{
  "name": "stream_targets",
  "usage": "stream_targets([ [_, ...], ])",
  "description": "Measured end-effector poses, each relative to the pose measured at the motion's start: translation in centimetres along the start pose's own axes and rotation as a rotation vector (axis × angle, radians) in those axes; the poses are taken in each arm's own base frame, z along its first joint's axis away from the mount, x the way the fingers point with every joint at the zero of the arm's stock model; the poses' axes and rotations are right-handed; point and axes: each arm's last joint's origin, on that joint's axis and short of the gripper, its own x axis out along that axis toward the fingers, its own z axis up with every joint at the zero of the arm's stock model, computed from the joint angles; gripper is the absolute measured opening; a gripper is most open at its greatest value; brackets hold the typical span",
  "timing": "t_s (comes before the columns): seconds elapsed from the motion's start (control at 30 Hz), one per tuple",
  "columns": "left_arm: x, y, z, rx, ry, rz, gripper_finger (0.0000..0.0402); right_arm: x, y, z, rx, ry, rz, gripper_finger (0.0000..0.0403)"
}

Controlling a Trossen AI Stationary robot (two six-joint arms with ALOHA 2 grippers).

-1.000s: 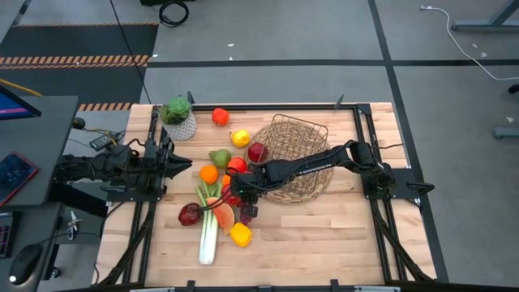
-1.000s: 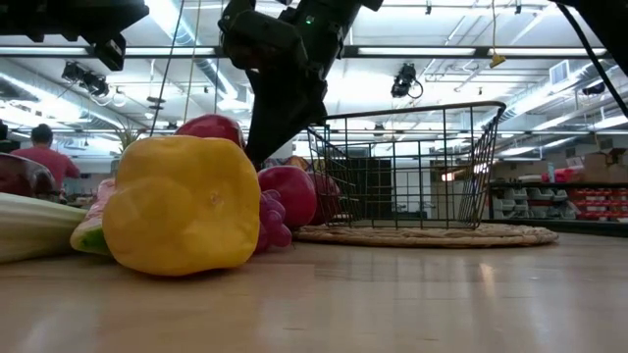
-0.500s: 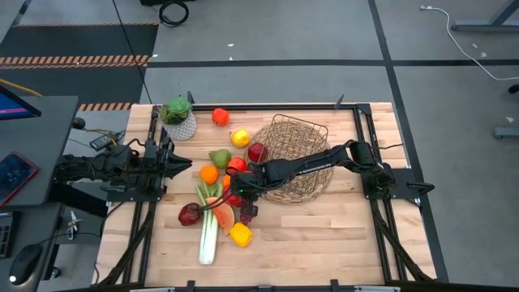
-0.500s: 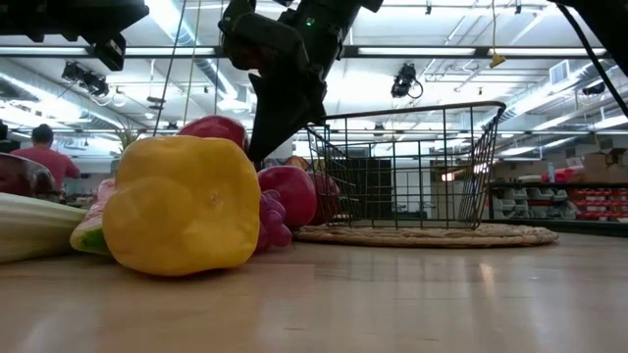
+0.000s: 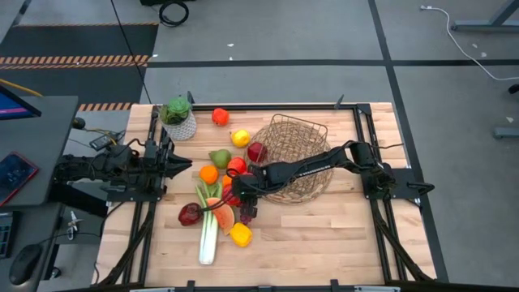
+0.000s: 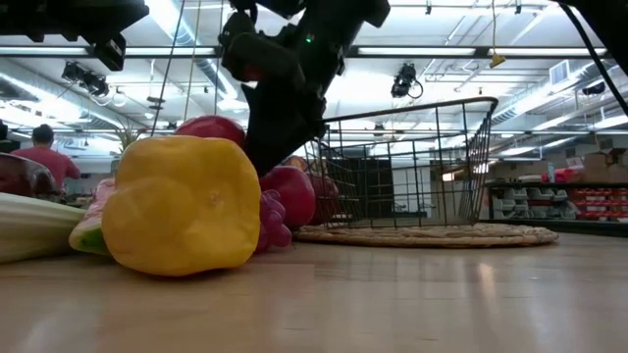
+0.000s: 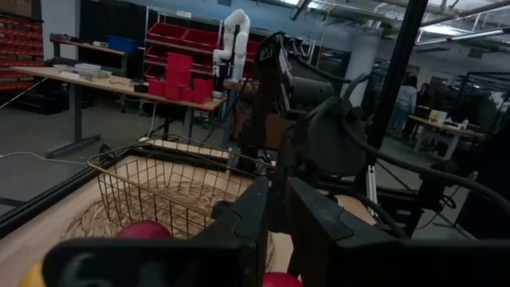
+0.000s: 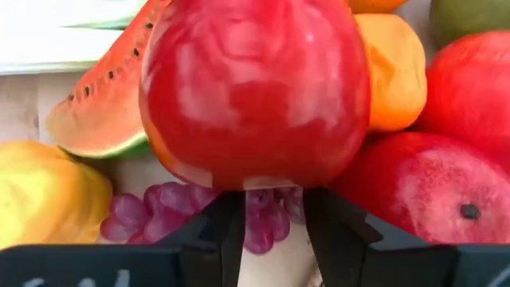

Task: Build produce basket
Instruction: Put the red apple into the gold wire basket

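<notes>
Bright, even overhead light fills the room; ceiling strip lights (image 6: pixel 549 51) glare white in the low view. Shadows on the table (image 5: pixel 324 235) stay soft. Close to the right wrist camera, the red apple (image 8: pixel 255 92) shows pale reflections and blurs slightly.
</notes>
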Motion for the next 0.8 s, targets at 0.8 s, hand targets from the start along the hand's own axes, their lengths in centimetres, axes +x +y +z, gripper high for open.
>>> stream_targets([
  [0.8,0.0,0.02,-0.14,0.007,0.014,0.001,0.0052,-0.31,0.46,0.3,-0.087,-0.035,-0.047,0.0005],
])
